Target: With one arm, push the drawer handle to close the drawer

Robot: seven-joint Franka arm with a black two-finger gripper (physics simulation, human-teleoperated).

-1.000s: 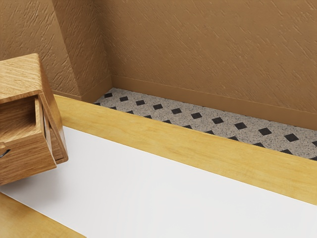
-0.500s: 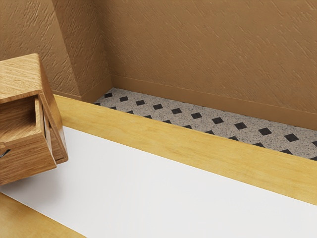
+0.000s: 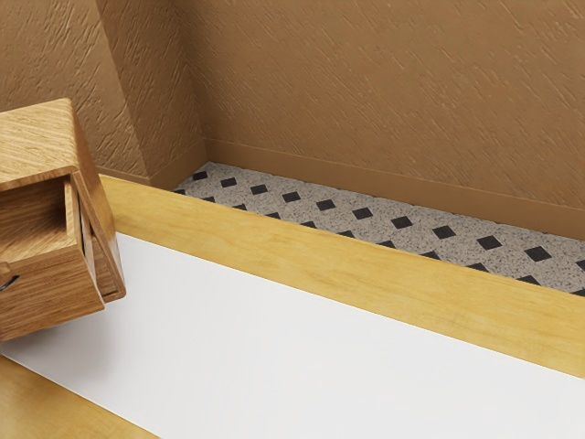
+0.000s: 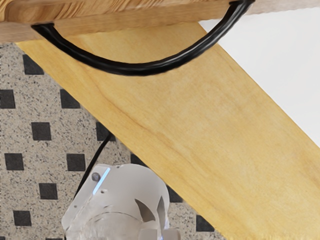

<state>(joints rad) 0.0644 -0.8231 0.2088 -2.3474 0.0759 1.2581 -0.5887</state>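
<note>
I cannot tell whether the end effector is spread or pressed together. Seemingly near it, a curved black handle (image 4: 142, 69) fronts the brown wooden drawer (image 3: 50, 294), jutting open from its boxy wooden cabinet (image 3: 37, 137).

Table (image 3: 366, 279): yellowish wood, visible grain, straight edge on the floor side. White sheet (image 3: 320, 366) lies flat on it, plain, with a soft grey shadow toward the exterior view's left. Bare wood on both sides of the sheet there. Floor (image 3: 274, 203) past the table edge: grey speckled, black tiles (image 3: 363, 213) in regular rows. Wall (image 3: 384, 101) behind it: brown, rough plaster with slanted ridges, corners toward the exterior view's left. Skirting board (image 3: 366, 179) along the wall's foot, smooth, same brown. Wrist view: table is a diagonal wood band between speckled floor and white sheet
</note>
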